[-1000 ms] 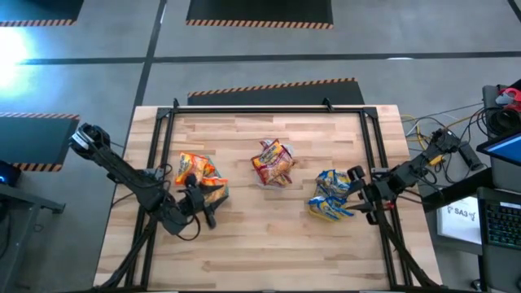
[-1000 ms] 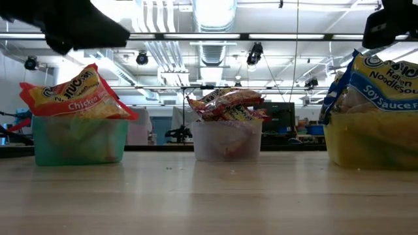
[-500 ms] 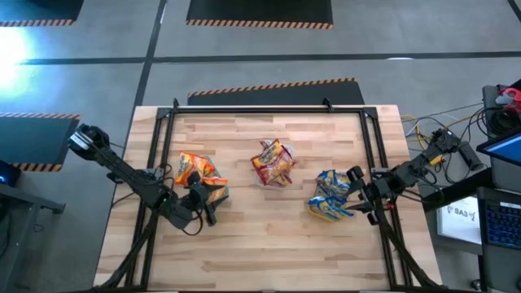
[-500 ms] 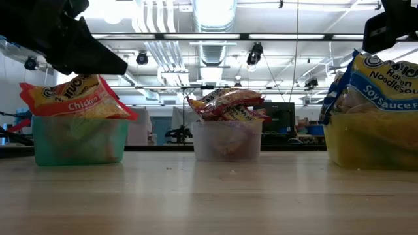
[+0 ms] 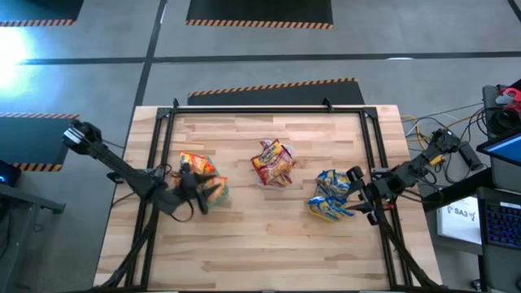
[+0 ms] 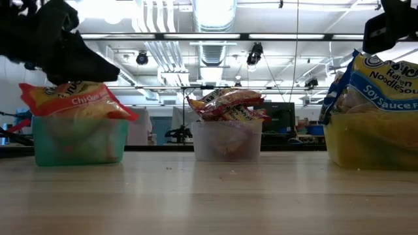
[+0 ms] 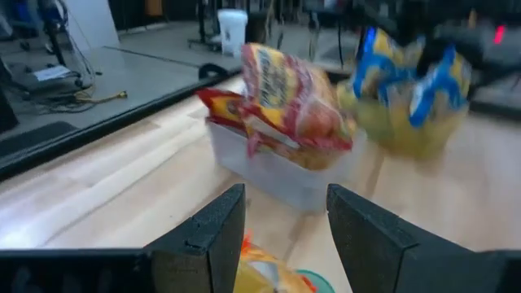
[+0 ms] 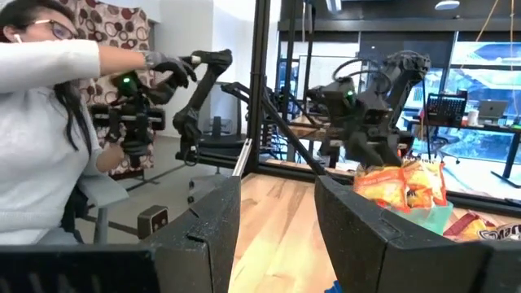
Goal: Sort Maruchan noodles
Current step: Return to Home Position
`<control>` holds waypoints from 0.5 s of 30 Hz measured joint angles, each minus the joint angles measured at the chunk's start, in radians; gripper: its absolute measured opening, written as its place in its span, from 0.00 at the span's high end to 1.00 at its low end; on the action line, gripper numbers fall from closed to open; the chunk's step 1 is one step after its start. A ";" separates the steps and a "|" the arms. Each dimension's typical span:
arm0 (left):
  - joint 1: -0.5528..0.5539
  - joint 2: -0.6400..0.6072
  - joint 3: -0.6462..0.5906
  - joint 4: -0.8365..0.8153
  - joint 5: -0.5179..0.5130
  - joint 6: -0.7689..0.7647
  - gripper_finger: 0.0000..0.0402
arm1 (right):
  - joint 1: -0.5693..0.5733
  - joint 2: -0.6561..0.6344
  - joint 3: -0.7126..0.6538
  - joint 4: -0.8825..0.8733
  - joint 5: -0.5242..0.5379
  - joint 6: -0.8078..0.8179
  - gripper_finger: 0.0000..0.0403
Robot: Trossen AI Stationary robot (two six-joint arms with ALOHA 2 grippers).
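left gripper (image 7: 285, 199) fingers apart, empty, pulled back over green bin (image 6: 78, 140) | orange noodles (image 6: 72, 98) there sit lower than before, long axis level | red noodles (image 5: 273, 163) heaped in clear bin (image 6: 227, 140) | blue noodles (image 6: 382, 81) on end in yellow bin (image 6: 369, 140) | right gripper (image 8: 277, 183) fingers apart, empty, beside it

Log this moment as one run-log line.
left gripper open, over green bin; right gripper open, by yellow bin; orange packets: green bin; red packets: clear bin; blue packets: yellow bin
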 joint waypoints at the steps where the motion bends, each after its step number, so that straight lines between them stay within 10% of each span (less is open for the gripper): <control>1: 0.001 -0.033 -0.037 0.050 -0.005 0.000 0.61 | 0.000 0.000 0.000 -0.002 0.000 0.000 0.63; 7: 0.010 -0.186 -0.205 0.393 0.028 0.144 0.61 | 0.000 0.000 0.000 -0.006 0.000 0.000 0.63; 15: 0.010 -0.319 -0.245 0.472 0.417 0.369 0.61 | 0.000 0.000 0.000 -0.007 0.000 0.000 0.63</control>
